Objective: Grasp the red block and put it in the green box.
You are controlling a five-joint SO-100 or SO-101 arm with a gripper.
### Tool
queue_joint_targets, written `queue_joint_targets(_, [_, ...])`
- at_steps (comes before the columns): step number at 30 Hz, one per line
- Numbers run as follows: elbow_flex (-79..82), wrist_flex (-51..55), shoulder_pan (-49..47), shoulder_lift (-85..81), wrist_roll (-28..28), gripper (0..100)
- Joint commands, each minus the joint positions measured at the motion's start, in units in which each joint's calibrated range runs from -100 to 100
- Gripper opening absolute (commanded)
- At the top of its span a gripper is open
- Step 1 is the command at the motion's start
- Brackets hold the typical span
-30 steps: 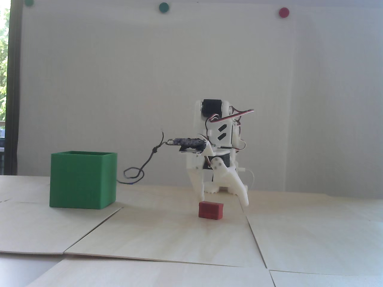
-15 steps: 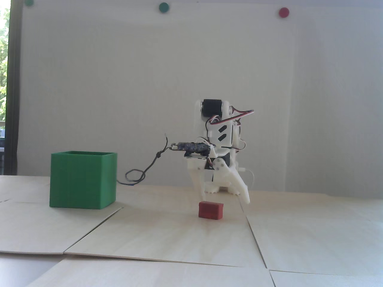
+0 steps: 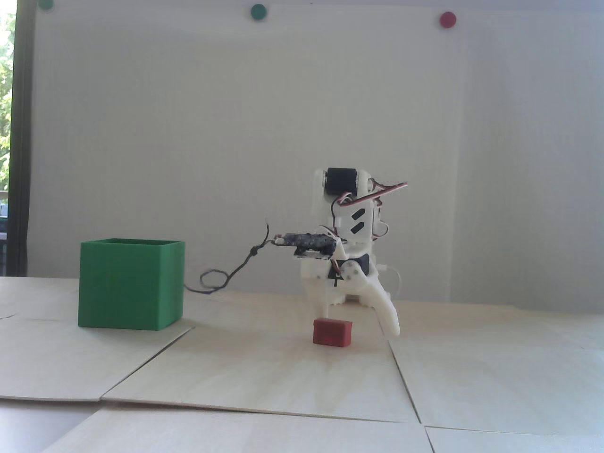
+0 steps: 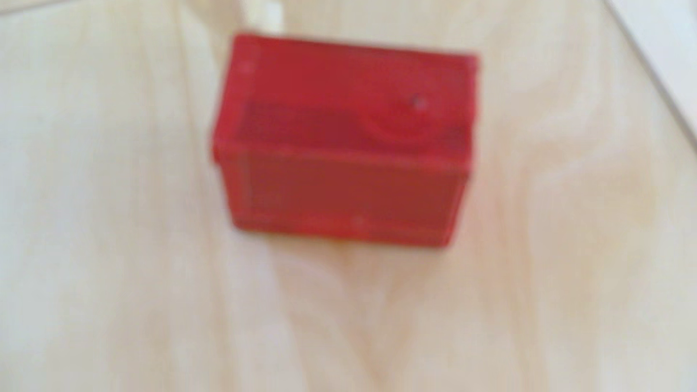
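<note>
Claw (image 3: 358, 323) spread wide, behind red block (image 3: 332, 332)

Block (image 3: 332, 332) is a matte dark red, brighter red up close in the wrist view (image 4: 345, 139). Box (image 3: 130, 284) is flat green with fine ribbing. Worktop (image 3: 264, 377) is pale wood grain. Arm (image 3: 351, 264) is white with black motors, and the wall dots are green (image 3: 258, 11) and red (image 3: 447, 19).

Pale wooden worktop (image 3: 264, 377) of jointed panels; two green wall dots (image 3: 258, 11) and one red wall dot (image 3: 447, 19) above.
</note>
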Motion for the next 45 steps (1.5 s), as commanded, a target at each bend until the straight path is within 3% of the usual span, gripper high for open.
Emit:
queue_joint_targets(1, [-5.74,-1.36,-0.82,-0.86,-0.61,39])
queue_joint_targets(16, [-5.83,-4.48,0.31,-0.62,-4.68,39])
queue_joint_targets(38, [-5.20,5.63,1.76,-8.04,-5.30,39])
queue_joint_targets(45, [-5.12,5.21,2.24,-7.81,-5.30,31])
